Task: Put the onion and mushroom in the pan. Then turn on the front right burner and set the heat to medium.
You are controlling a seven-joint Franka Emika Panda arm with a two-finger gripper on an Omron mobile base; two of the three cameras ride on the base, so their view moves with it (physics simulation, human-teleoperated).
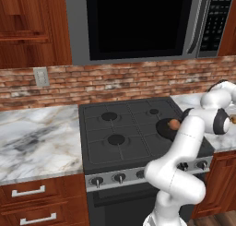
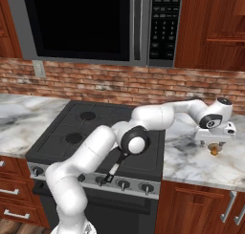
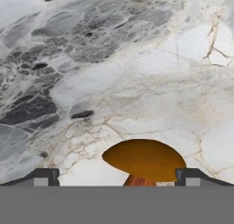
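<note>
Fingertips (image 3: pixel 45 176) sit dark at the bottom of the hand view, spread wide with the mushroom (image 3: pixel 145 160) between them but nearer the right tip; jaws are fully apart, gripping nothing. Mushroom shows an orange-brown cap over a reddish stem and lies on the marble counter (image 3: pixel 137 81), grey veining to one side, cream to the other. From the right base view the gripper (image 2: pixel 214 143) hangs just above the mushroom (image 2: pixel 215 151) on the counter (image 2: pixel 191 166) right of the stove; whether the tips touch it, cannot tell. Arm reaches across the stove's right side to get there. In the left base view the onion (image 1: pixel 174 123) sits inside the pan (image 1: pixel 165 127), orange-brown against black, on the front right of the stove (image 1: pixel 120 133), partly behind the arm. Pan handle (image 2: pixel 114 169) pokes out under the arm's elbow toward the stove front, silvery tip near the knobs (image 2: pixel 123 184). Front right burner is hidden under pan and arm. Left burners (image 1: pixel 116 139) are bare. Knob row runs along the stove front; their settings are too small to read. Microwave (image 2: pixel 95 23) hangs above, brick wall (image 1: pixel 115 80) behind.
</note>
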